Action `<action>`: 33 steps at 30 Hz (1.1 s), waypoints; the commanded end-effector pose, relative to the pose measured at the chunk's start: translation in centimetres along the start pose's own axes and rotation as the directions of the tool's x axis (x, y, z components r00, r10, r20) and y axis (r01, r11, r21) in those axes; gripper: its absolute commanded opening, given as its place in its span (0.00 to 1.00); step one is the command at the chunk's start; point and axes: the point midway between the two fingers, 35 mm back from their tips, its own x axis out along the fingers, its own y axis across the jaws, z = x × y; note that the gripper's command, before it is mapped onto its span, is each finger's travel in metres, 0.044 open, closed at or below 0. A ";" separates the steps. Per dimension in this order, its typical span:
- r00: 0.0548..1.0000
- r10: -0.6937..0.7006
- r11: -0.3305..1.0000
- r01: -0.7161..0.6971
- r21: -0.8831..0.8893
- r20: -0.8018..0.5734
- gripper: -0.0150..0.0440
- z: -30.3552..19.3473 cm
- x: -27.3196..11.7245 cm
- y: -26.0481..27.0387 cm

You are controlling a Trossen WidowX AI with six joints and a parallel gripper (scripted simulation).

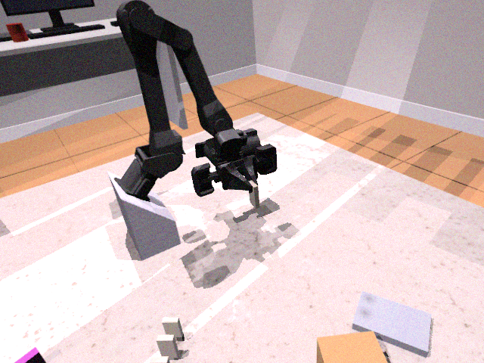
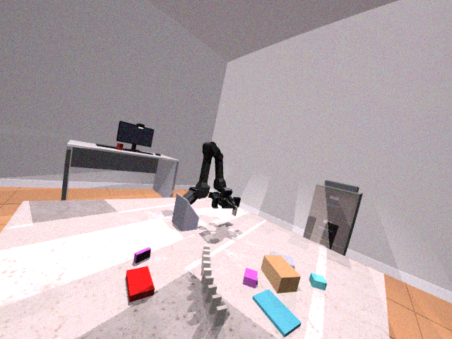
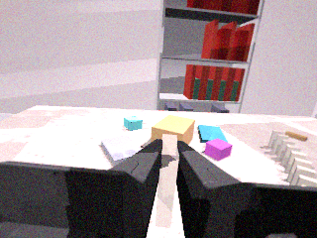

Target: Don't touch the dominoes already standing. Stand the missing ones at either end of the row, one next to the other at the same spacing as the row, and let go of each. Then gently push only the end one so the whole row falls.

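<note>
The domino [image 1: 254, 196] [image 2: 234, 210] [image 3: 167, 193] is gripped between the pincer's [image 1: 252, 184] [image 2: 235, 206] [image 3: 169, 144] fingertips.

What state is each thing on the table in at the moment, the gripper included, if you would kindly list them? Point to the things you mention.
gripper [image 1: 252, 185] [image 2: 234, 207] [image 3: 168, 147]: shut on a domino, raised
held domino [image 1: 254, 196] [image 2: 234, 211] [image 3: 167, 190]: upright, off the table
domino row [image 2: 207, 271] [image 3: 287, 156]: standing, spaced in a curve
red block [image 2: 140, 282]: lying flat
blue slab [image 2: 276, 311] [image 3: 212, 133]: lying flat
pale slab [image 1: 392, 322] [image 3: 120, 149]: lying flat
</note>
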 end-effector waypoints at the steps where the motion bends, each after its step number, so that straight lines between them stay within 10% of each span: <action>1: 1.000 0.000 1.000 0.000 -0.001 0.002 0.30 -0.4 0.0 0.1; 33: 1.000 -0.004 1.000 0.004 -0.019 -0.007 0.30 -6.7 0.4 0.8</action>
